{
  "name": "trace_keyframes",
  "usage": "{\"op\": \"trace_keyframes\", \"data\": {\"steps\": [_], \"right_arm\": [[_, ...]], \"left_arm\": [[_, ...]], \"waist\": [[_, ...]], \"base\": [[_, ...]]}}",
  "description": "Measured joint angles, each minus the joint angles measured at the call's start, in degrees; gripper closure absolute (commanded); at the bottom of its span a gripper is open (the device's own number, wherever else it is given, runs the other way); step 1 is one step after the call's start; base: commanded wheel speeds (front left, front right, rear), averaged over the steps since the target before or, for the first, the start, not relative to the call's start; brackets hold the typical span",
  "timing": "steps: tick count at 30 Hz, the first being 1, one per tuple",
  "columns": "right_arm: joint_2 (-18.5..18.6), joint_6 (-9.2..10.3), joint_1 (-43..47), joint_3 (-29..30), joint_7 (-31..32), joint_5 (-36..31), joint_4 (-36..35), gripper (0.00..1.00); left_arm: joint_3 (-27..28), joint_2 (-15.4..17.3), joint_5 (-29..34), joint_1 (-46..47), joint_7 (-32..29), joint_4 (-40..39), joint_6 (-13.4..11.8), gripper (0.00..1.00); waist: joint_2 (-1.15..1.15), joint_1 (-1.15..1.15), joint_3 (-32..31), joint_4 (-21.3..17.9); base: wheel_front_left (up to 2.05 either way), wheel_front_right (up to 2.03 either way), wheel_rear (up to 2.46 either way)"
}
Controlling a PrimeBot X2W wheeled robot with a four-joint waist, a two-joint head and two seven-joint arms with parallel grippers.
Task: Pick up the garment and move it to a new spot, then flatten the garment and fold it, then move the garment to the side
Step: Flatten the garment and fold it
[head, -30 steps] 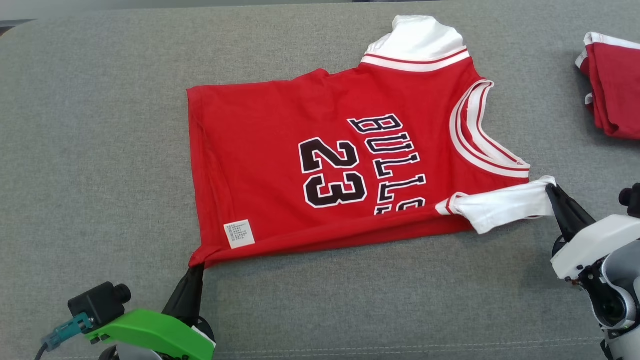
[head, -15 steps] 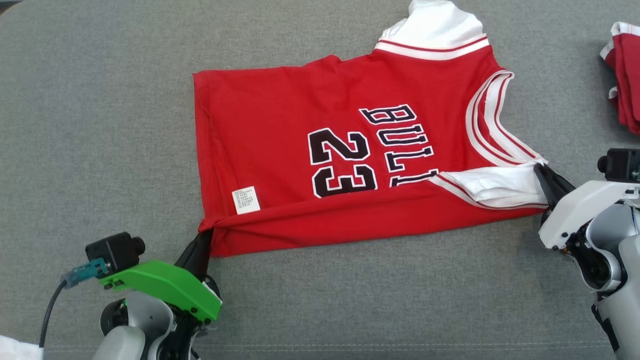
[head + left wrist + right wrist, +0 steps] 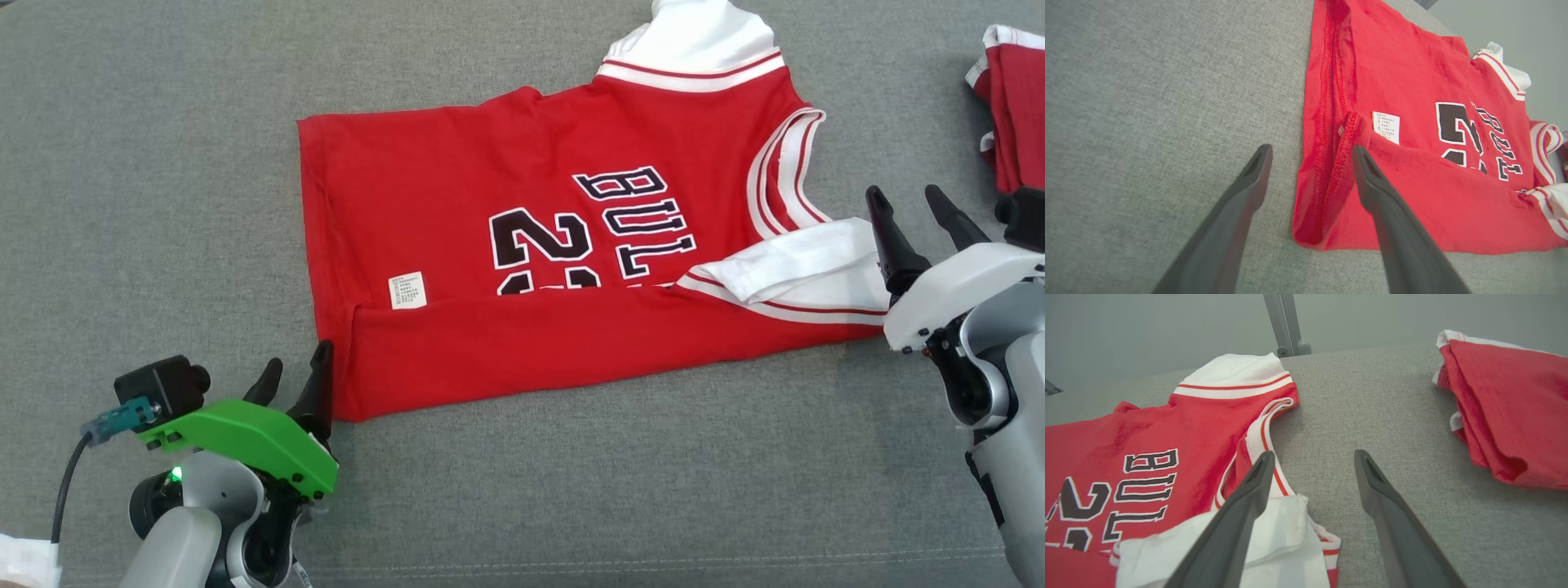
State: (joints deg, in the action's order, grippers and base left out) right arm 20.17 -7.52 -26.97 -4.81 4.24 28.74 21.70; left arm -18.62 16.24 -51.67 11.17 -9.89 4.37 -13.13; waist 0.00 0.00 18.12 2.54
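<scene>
Since the jersey (image 3: pixel 457 204), laid part-folded on the grey cushion (image 3: pixel 163 204), is thin limp cloth, it is judged light and floppy, best pinched at its folded corners. The left gripper (image 3: pixel 299 357) and right gripper (image 3: pixel 903 191) are spread wide, empty.

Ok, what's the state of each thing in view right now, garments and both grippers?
Jersey: flat on the grey surface, near edge folded over onto its front, unheld.
White sleeve: folded onto the jersey.
Second red garment: folded at far right, apart from the jersey.
Left gripper: open, at the jersey's near left corner.
Right gripper: open, beside the white sleeve.
</scene>
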Motion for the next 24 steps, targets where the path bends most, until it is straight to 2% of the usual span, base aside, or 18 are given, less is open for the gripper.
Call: {"op": "trace_keyframes", "data": {"steps": [6, 10, 12, 17, 24], "right_arm": [[1.0, 0.00, 5.5, -0.1, -1.0, 0.0, -2.3, 0.00], [2.9, 0.00, 9.4, -0.4, 1.3, -1.7, -4.3, 0.00], [4.2, 0.00, 12.3, -0.5, 4.9, -2.2, -5.7, 0.00], [4.8, -0.01, 13.8, -0.5, 9.0, -2.1, -8.4, 0.00], [4.4, -0.01, 12.5, -2.0, 12.1, -1.0, -9.3, 0.00]], "left_arm": [[-0.5, 0.7, 1.5, -3.4, 1.2, -2.7, -0.8, 0.00], [-1.2, 0.8, 1.5, -5.4, 0.9, -3.8, -1.1, 0.00], [-1.5, 0.7, 1.5, -5.9, 0.5, -3.8, -1.5, 0.00], [-1.8, 0.6, 1.0, -5.7, -0.4, -2.4, -1.5, 0.00], [-1.4, 0.1, -2.3, -4.6, -2.7, -0.1, 0.3, 0.00]], "waist": [[0.00, 0.00, -1.1, 0.0], [0.00, 0.00, -1.4, -0.3], [0.00, 0.00, -1.2, -0.6], [0.00, 0.00, -0.3, -1.1], [0.00, 0.00, 0.5, -1.0]], "base": [[0.00, 0.00, 0.00], [0.00, 0.00, 0.00], [0.00, 0.00, 0.00], [0.00, 0.00, 0.00], [0.00, 0.00, 0.00]]}}
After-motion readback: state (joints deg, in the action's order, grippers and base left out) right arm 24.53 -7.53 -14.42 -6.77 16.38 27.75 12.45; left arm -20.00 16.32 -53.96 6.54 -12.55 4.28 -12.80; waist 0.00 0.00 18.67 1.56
